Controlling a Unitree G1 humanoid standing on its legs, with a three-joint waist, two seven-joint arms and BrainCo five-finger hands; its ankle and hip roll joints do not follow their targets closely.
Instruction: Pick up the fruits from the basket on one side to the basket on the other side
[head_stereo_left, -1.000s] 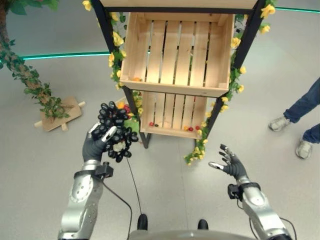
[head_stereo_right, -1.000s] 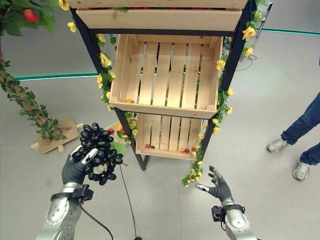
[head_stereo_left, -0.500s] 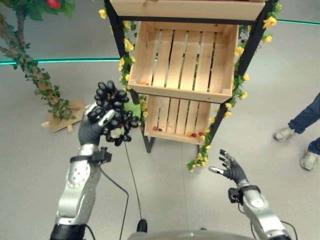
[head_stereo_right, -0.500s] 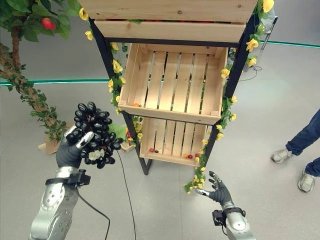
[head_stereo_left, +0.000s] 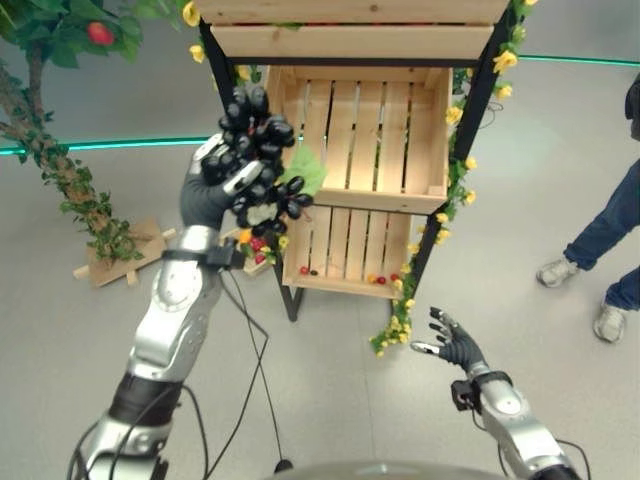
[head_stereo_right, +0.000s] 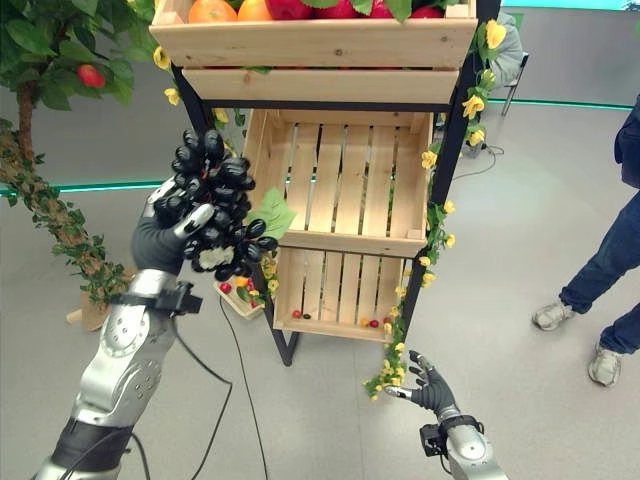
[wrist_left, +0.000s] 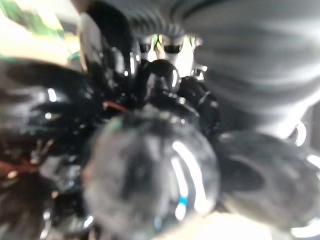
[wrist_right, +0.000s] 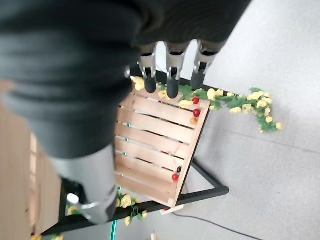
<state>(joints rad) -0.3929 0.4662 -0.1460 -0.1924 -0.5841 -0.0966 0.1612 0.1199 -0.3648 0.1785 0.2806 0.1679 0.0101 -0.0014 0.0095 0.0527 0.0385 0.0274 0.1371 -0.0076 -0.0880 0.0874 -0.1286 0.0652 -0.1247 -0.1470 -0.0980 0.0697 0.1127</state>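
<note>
Right hand (head_stereo_left: 452, 349) at about 5 o'clock is hanging low over the floor (head_stereo_left: 330, 380), fingers spread and relaxed, carrying nothing, well apart from the shelf. Left hand (head_stereo_left: 213, 187) at about 10 o'clock is gripping the bunch of black grapes (head_stereo_left: 258, 170), fingers curled round it, raised just beside the left post of the black-framed shelf (head_stereo_left: 478, 95). In the left wrist view the grapes are crowding right against the palm. Middle crate (head_stereo_left: 365, 135) at 12 o'clock is sitting nearly empty; lower crate (head_stereo_left: 345, 255) is holding a few small red and orange fruits; top crate (head_stereo_right: 315, 45) is carrying oranges and red fruit. Likely step: carrying the grapes toward a crate. To do it well: keeping the curl firm so the loose bunch isn't sagging, clearing the post and the yellow flower garland (head_stereo_left: 455, 165), going in over the crate's front board, lowering before opening.
</note>
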